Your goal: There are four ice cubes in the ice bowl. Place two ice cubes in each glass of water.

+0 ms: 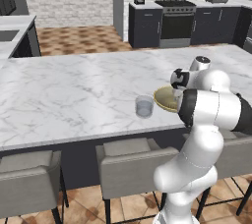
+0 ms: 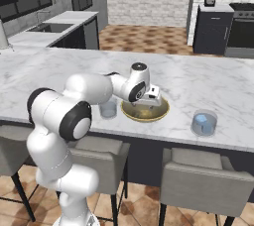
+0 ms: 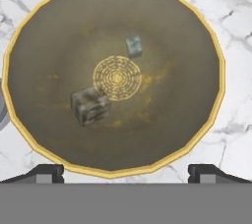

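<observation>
The bowl sits upright on the white marble counter, mouth up, seen from straight above in the hand view. It is round, so it has no long axis; a yellow rim rings a dark olive inside with a pale ring pattern at the centre. Two ice cubes lie in it, apart from each other: the small cube just above the centre pattern, the large cube below and to the left of it, looking darker and mottled. Each rests flat on one face, turned a little askew to the other.

The gripper hangs over the bowl's near rim with its jaws spread wide, one fingertip at each side of the hand view, holding nothing. In the base views the hand is directly above the bowl.

One glass stands upright just beside the bowl on the robot's left, close to the counter's near edge. The other glass stands upright well off to the right, also near the edge, with a pale blue cube visible inside it.

The counter is a long island with grey veining. Grey stools are tucked under its near side. Beyond lie a brown patterned tile floor, a pale brick wall, dark cabinets and a stove; a sink is set in a side counter.
</observation>
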